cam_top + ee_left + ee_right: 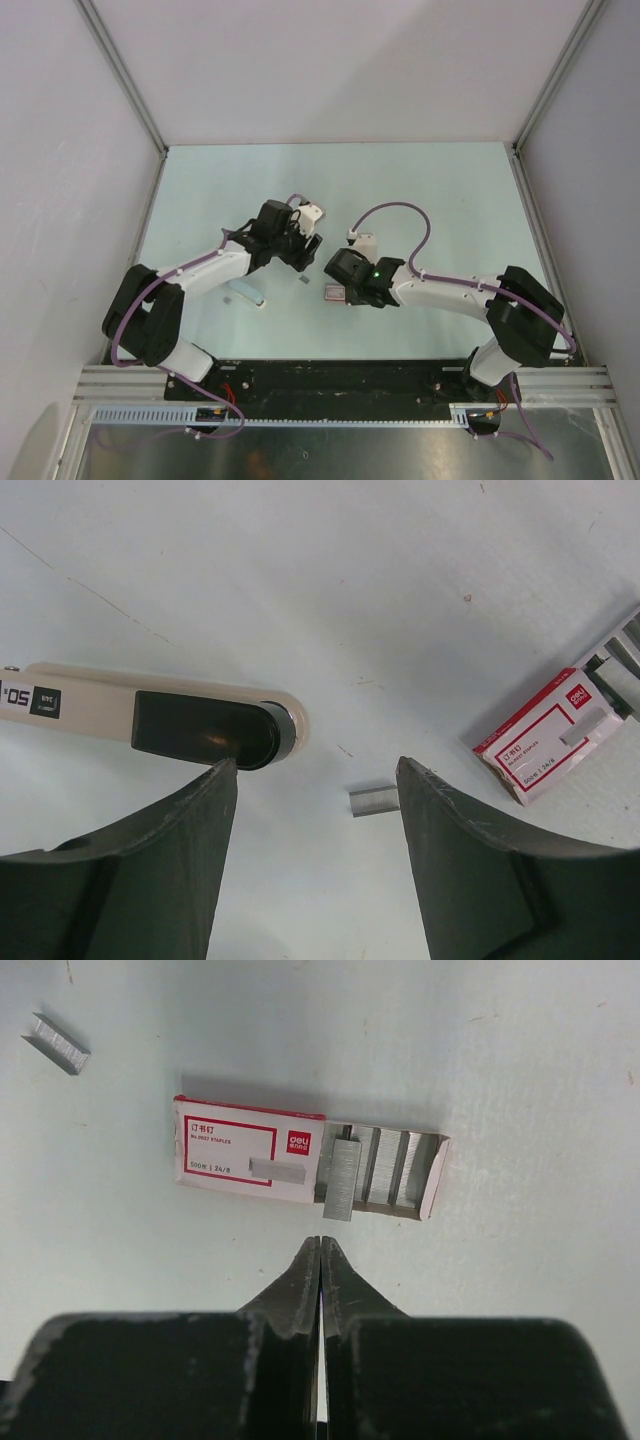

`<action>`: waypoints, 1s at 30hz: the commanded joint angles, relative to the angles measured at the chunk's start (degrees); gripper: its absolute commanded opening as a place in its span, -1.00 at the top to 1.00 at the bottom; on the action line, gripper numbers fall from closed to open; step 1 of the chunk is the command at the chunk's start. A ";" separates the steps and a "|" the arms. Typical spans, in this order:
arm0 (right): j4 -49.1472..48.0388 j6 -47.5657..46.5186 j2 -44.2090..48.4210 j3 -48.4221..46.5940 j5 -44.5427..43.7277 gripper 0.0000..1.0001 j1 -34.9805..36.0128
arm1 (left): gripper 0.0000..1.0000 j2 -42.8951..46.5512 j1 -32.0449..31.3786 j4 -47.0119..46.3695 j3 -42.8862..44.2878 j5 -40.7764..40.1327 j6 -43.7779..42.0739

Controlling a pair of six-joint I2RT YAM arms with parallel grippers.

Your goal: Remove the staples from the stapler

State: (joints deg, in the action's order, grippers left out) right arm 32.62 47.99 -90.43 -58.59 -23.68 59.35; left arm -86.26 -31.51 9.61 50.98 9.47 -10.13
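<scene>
Right gripper point(320, 1243) pressed together, seemingly empty, beside staple box point(232, 1150); left gripper point(315, 768) spread above loose staples point(373, 800)

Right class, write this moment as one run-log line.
left gripper open beside stapler | right gripper shut near staple box | loose staple strip on table

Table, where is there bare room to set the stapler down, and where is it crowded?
The far half of the table, up to the back wall, is bare. So is the strip between the right arm and the right wall. Crowded: the middle, where the stapler, a loose staple strip and the open staple box lie.
</scene>
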 commanded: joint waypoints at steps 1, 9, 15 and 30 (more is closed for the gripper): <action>-1.46 -0.53 0.35 0.85 1.91 1.00 -0.43 | -0.40 2.34 -0.40 -0.47 0.07 0.05 -2.25; -3.46 -1.65 -1.90 2.04 5.20 1.00 -2.10 | -0.40 2.68 -0.38 -0.43 -0.11 -0.14 -2.45; -3.80 -2.07 -2.29 2.70 6.24 1.00 -2.94 | -0.40 2.70 -0.33 -0.40 -0.27 -0.30 -2.65; -6.00 -3.11 -3.29 3.22 8.07 1.00 -4.77 | -0.40 3.22 -0.39 -0.38 -0.64 -0.39 -2.69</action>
State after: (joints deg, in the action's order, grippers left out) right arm 28.18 45.52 -93.10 -55.37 -15.86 55.07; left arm -86.00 -31.51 9.61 50.98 9.15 -10.57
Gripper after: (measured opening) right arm 0.009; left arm 0.701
